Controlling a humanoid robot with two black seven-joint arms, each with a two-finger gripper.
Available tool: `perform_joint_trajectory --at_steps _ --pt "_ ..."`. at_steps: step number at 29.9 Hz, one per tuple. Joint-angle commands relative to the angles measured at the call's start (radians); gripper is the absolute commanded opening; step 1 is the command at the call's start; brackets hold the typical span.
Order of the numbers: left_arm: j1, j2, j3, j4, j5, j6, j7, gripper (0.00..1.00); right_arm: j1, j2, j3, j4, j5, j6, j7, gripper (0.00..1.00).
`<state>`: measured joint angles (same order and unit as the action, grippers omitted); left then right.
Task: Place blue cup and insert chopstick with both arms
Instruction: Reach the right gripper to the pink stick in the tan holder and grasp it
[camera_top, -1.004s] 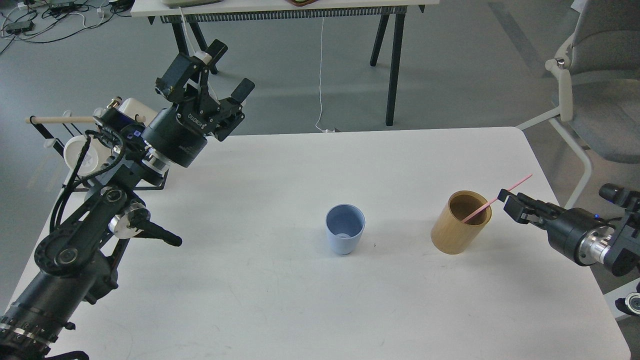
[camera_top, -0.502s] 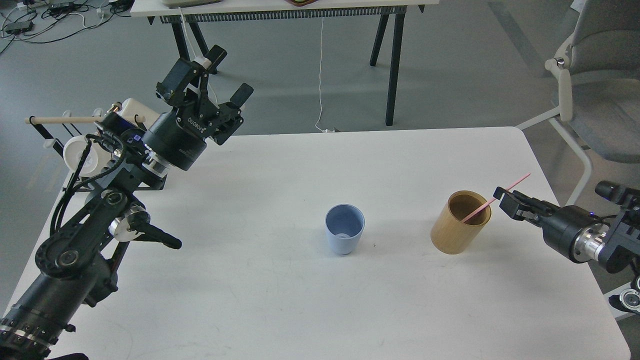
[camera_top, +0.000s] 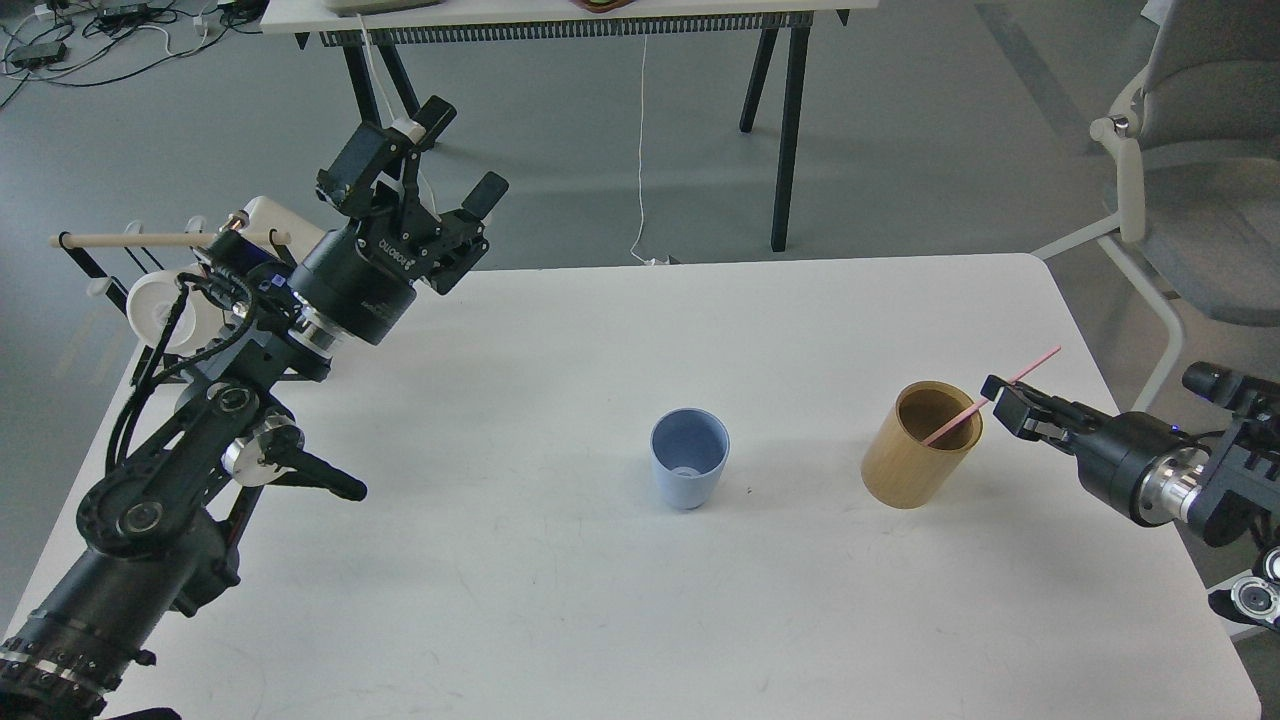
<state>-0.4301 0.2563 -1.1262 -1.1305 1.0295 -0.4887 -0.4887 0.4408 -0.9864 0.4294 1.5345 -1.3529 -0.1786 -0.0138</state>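
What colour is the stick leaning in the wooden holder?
Pink; the stick shows best in the head view, against the tan wooden holder.

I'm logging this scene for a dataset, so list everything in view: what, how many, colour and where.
blue cup: 1, pale blue, upright at table centre, empty
chopstick: 1, pink, leaning in the holder, top end out to the right
holder: 1, tan wood cylinder, right of the cup
table: 1, white, foreground
wire rack: 1, black with pale wooden rod, table's far left edge
white mugs: at least 1, on the rack
second table: 1, black legs, background
chair: 1, grey, far right
left end effector: black, open, raised at far left
right end effector: black, at the chopstick, beside the holder's rim
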Motion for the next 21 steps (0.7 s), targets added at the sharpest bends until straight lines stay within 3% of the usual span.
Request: perform_joint_trajectory --at_steps 1,21 --pt "0.002 0.000 0.000 0.000 0.000 0.000 0.000 0.99 0.009 0.000 0.000 0.000 0.000 0.001 0.000 0.32" --pt "0.010 -0.009 0.000 0.001 0.000 0.000 0.000 0.99 0.021 0.011 -0.001 0.001 0.028 0.004 0.000 0.22"
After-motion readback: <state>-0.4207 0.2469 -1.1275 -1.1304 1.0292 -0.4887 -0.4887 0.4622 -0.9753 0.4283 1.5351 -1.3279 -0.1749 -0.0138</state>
